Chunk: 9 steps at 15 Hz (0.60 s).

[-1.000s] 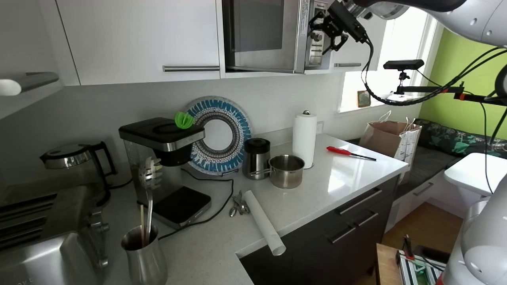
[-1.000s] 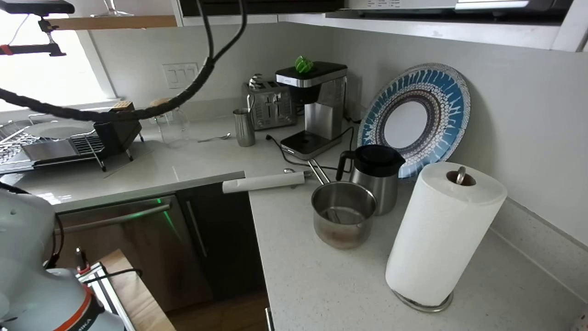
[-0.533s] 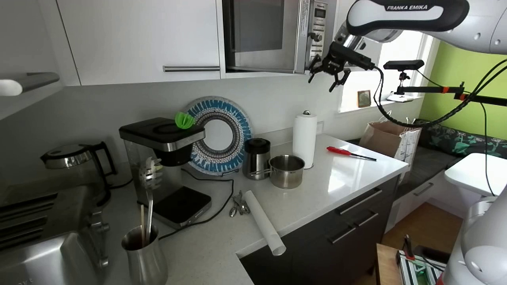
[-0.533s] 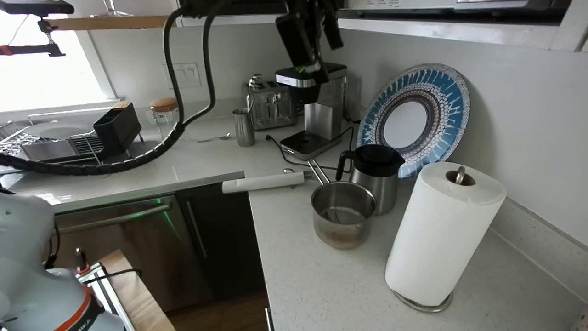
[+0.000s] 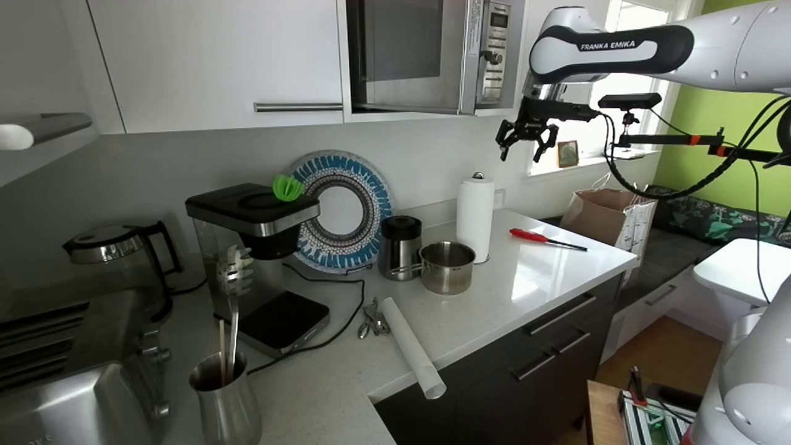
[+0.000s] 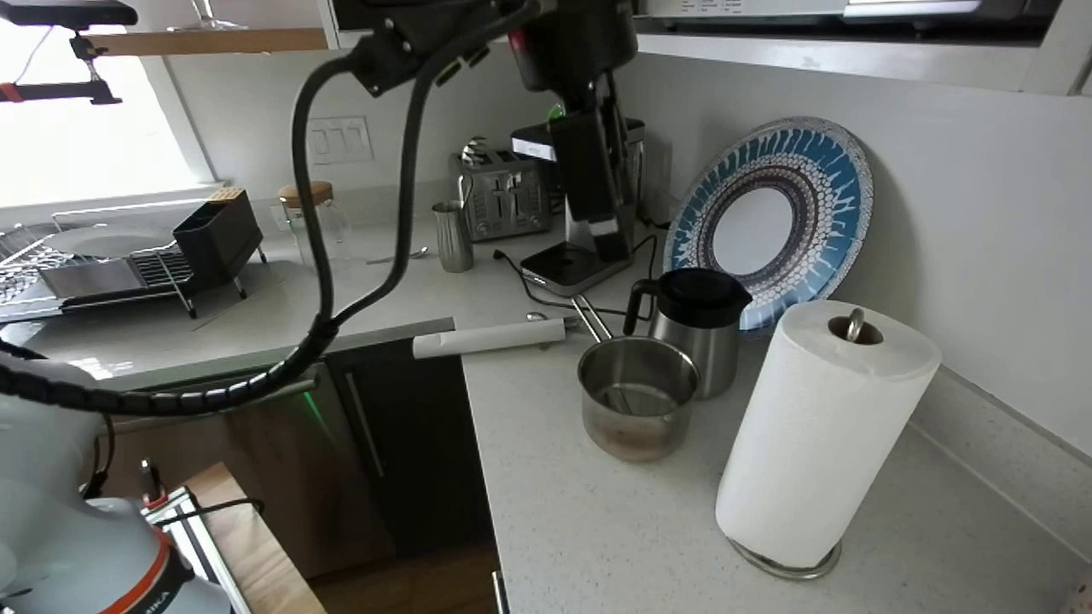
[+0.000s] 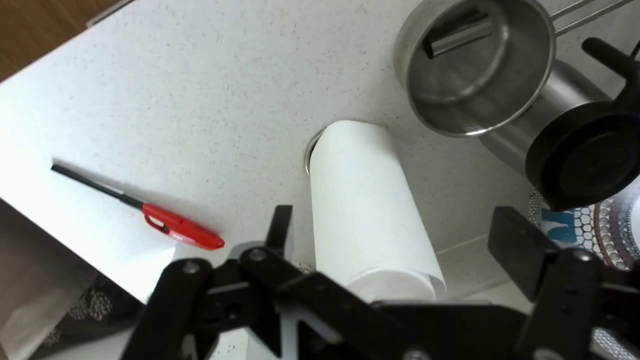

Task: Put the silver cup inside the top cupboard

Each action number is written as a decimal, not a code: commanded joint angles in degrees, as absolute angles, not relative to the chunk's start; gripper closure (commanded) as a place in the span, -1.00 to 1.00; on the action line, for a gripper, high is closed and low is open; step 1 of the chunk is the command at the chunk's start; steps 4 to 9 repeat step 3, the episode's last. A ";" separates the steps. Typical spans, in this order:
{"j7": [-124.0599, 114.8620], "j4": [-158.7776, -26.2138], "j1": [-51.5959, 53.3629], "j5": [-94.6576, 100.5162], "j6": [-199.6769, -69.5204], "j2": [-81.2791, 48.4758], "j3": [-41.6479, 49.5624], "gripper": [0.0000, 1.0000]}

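Note:
A steel pot with a long handle, the closest match to the silver cup, stands on the counter in both exterior views [image 5: 447,272] [image 6: 638,418]. It also shows at top right in the wrist view [image 7: 475,70]; a tube-like shape inside may be a reflection. The top cupboard [image 5: 576,93] is right of the microwave, mostly hidden by the arm; its door looks shut. My gripper [image 5: 521,156] is open and empty, pointing down, above and right of the pot. In the wrist view its fingers [image 7: 392,230] stand apart, with the paper towel roll below between them.
The paper towel roll [image 5: 474,219] stands beside the pot. A steel carafe with black lid [image 5: 400,247] is close behind the pot. A red lighter [image 7: 182,227] lies near the counter end. The microwave [image 5: 494,55] hangs above. A coffee maker [image 5: 253,210] and patterned plate [image 5: 374,191] stand further along.
My gripper has moved down from in front of the microwave panel and slightly right, swinging from tilted to pointing down. The objects on the counter have not moved.

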<state>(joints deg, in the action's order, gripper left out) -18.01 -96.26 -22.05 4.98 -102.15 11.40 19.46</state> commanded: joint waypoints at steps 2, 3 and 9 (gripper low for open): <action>-11.01 -93.20 -21.92 5.07 -101.94 11.28 21.42 -1.00; -8.85 -92.35 -21.97 5.08 -101.93 11.44 21.93 -1.00; -8.85 -92.35 -21.97 5.08 -101.93 11.44 21.93 -1.00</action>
